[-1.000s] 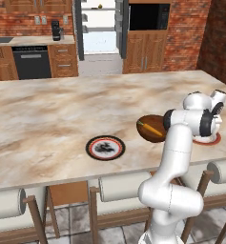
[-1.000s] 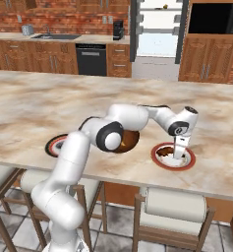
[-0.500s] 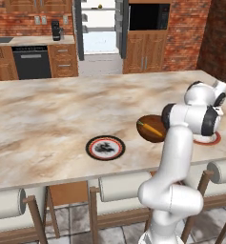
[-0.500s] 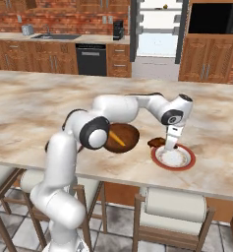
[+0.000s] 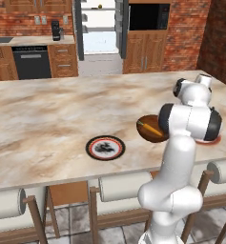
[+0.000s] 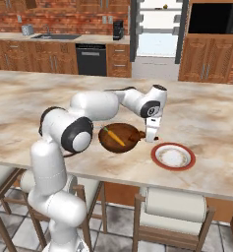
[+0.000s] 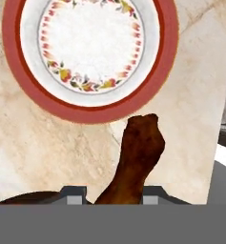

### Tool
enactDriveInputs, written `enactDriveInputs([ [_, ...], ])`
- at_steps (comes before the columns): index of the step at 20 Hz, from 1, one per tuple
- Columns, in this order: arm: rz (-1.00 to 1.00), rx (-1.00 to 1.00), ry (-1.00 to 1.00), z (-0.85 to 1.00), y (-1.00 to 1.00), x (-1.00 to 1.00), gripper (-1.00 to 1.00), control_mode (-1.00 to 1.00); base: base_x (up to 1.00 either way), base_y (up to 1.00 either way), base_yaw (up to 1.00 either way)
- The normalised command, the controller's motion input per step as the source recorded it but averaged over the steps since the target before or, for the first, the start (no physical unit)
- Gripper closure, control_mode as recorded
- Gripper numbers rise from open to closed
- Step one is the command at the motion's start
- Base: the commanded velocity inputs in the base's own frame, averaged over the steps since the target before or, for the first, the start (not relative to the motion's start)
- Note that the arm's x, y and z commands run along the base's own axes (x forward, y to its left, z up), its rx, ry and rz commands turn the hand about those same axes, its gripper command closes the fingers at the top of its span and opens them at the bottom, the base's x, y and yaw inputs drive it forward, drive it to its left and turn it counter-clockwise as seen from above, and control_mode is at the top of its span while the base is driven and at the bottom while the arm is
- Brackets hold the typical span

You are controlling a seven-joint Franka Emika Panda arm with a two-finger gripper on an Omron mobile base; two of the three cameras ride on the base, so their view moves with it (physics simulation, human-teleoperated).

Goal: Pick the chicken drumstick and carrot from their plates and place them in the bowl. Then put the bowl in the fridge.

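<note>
A long marble counter (image 6: 49, 98) fills the room's middle, with the open fridge (image 6: 160, 24) far behind it. On the counter sits a brown bowl (image 6: 119, 138) holding the carrot (image 6: 113, 136). Just right of it lies a white plate (image 6: 173, 156); a dark-patterned plate (image 5: 105, 147) lies to its left. The gripper (image 6: 151, 137), nearly closed, clamps the chicken drumstick (image 7: 136, 162) beside the bowl's right rim.

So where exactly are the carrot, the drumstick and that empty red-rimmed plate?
carrot (image 6: 114, 137): right base view, middle of its orange body, inside the bowl.
drumstick (image 7: 136, 159): hand view, its thick brown meaty part.
plate (image 6: 173, 157): right base view, its white centre.
</note>
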Motion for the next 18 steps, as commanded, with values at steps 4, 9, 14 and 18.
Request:
enactDriveInputs([
  [4,0.18,-0.01,0.0,0.18,0.78,0.0,1.0,-1.0,0.0,0.0,0.0],
  [9,0.19,0.0,0.04,0.1,0.67,0.09,1.0,-1.0,0.0,0.0,0.0],
  [14,0.16,0.0,0.06,0.07,0.58,0.19,1.0,-1.0,0.0,0.0,0.0],
  [18,0.17,0.0,0.09,-0.01,0.34,0.23,1.0,-1.0,0.0,0.0,0.0],
])
